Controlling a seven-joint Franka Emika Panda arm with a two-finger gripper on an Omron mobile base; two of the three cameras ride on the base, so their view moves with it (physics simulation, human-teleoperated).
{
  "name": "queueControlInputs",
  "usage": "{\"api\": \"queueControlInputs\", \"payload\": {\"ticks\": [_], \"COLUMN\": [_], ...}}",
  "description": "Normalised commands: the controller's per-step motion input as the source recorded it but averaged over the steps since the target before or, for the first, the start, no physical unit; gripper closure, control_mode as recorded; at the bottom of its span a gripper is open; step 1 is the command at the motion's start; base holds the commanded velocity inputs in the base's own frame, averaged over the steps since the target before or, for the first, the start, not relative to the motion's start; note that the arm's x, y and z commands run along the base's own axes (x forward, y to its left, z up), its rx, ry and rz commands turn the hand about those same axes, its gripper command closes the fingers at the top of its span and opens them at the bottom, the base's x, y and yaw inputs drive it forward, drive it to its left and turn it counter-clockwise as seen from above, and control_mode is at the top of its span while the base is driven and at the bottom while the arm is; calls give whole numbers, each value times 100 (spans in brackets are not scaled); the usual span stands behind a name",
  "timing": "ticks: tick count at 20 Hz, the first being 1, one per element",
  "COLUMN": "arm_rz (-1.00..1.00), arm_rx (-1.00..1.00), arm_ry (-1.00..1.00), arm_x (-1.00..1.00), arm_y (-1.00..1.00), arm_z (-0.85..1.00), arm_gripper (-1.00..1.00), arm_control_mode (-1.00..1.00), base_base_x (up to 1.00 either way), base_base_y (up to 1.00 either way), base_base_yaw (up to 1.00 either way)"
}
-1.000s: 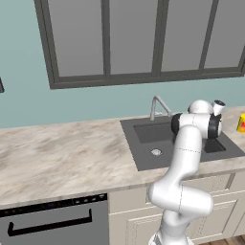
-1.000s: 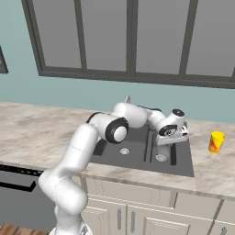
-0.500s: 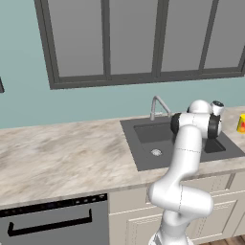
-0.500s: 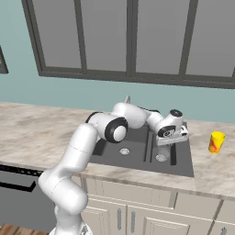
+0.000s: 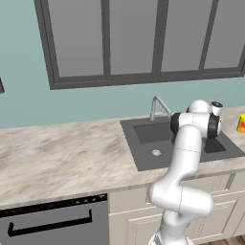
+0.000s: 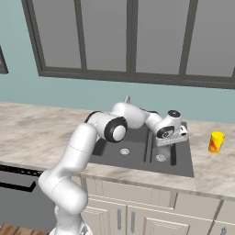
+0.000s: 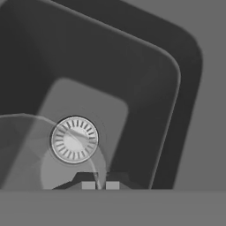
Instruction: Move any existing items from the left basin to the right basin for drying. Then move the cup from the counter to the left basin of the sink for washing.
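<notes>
barely any shift since the frames a second back: same reach over the dark grey two-well sink (image 6: 137,156), same hover of the white arm's wrist above the right-hand square well (image 6: 161,153).

tool (image 7: 100,185) pinched fully together on the thin rim of a pale, see-through glassy item (image 7: 44,145), seen in the hand view as a faint curved wall with the round silver drain (image 7: 74,139) of the well showing through it. item held above the right well, not yet set down. small bright yellow cup with a red-orange mark (image 6: 216,142) standing on the long beige marbled countertop (image 6: 36,133), to the right of the sink and well apart from the tool; left-hand well (image 6: 120,146) looking bare but for its own drain.

risks, as a judgement: a rim pinch on smooth glass likely to slip or swing; release from this height likely to tip or bounce the item; drift sideways could catch the divider between the wells.

pose: arm bent up from the base, elbow high, forearm stretched across the sink, hand pointed steeply down into the right well.
</notes>
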Motion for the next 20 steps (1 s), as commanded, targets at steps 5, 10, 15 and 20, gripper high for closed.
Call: {"api": "queueControlInputs", "payload": {"ticks": [5, 10, 15, 20], "arm_rz": [0, 0, 0, 0], "arm_rx": [0, 0, 1, 4], "arm_ry": [0, 0, 0, 0], "arm_x": [-8, -13, -14, -22], "arm_y": [-11, -8, -20, -16], "arm_z": [-49, -38, -15, 17], "arm_gripper": [100, -100, -100, -100], "arm_control_mode": [-100, -100, -100, -100], "base_base_x": [0, 0, 0, 0], "base_base_y": [0, 0, 0, 0], "base_base_yaw": [0, 0, 0, 0]}}
